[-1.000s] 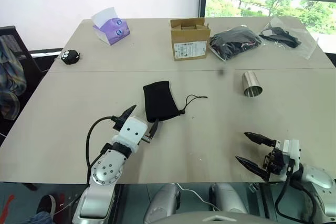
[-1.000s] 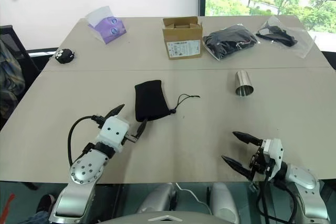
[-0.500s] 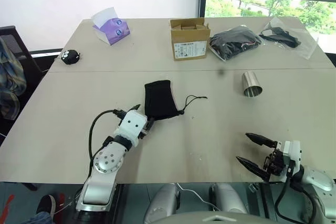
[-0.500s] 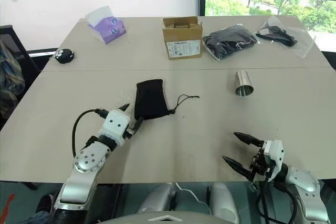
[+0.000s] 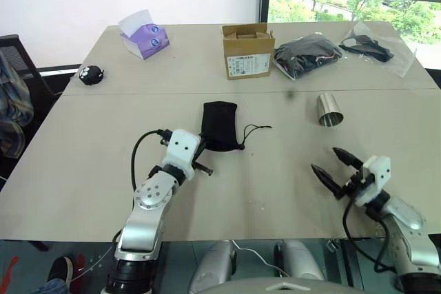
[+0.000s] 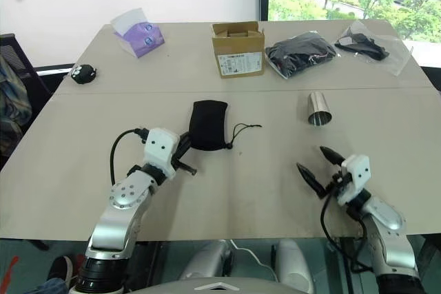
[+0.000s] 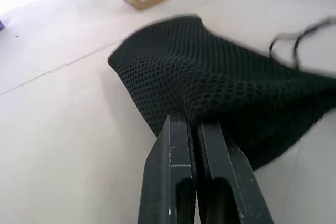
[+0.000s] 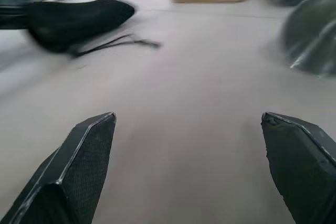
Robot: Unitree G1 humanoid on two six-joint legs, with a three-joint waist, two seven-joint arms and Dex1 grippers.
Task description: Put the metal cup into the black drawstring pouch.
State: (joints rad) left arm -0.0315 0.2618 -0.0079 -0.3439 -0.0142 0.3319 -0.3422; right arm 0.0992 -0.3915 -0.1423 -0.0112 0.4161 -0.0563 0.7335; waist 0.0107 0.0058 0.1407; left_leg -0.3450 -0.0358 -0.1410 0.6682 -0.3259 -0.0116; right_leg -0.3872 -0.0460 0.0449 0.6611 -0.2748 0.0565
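The pouch [image 5: 220, 125] is lying near the middle of the table [image 5: 83, 170], and everything else is placed from it here. Its cord [image 5: 256, 131] is trailing off the end nearer the robot, toward the robot's right. The left gripper [image 7: 190, 124] is reaching in at the pouch's near left corner with its fingers [image 7: 173, 150] clenched together on a fold of the black mesh; in the left wrist view the fabric is bunching up right at the fingertips, so the pouch's edge seems to be lifting a little, though the view is too blurred to be sure.

The cup [image 5: 330, 110] is lying on its side well to the right of the pouch, its open mouth facing the robot, touching nothing. The right gripper [image 5: 337, 169] is hovering over the table, right of the pouch and nearer the robot than the cup, its fingers [image 8: 86, 156] spread wide and released, holding nothing.

Beyond the pouch, at the far side of the table, a cardboard box [image 5: 247, 51] is standing. Right of the box two clear bags [image 5: 309, 55] of black items are lying, and far to the pouch's left a tissue pack [image 5: 145, 34] is sitting.
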